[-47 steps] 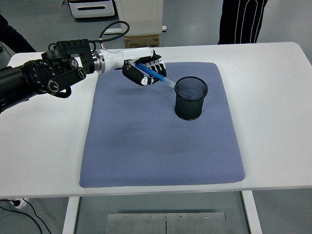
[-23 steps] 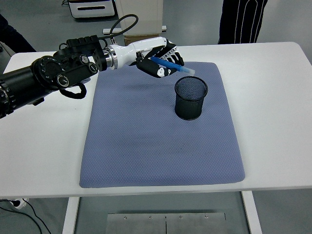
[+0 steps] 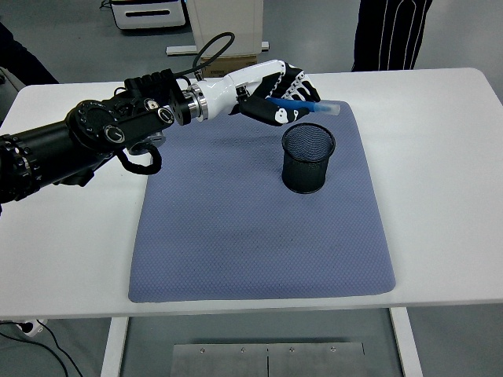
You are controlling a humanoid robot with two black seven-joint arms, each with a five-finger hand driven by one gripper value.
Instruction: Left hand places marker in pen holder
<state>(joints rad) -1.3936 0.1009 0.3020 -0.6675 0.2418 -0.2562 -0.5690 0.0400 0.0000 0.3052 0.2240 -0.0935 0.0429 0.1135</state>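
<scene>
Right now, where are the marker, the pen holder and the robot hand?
marker (image 3: 310, 105), head view, blue barrel
pen holder (image 3: 307, 168), head view, mesh wall
left robot hand (image 3: 277, 94), head view, middle of the hand

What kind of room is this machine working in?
Probably a robotics lab or test space: a plain white table with a grey mat, bare floor with equipment behind, and a person standing by.

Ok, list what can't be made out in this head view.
- Marker: rear part hidden inside the left hand; any cap or print too small.
- Pen holder: bottom inside lost in dark mesh.
- Person at top: cut off by the edge.
- Right arm: out of frame.
</scene>
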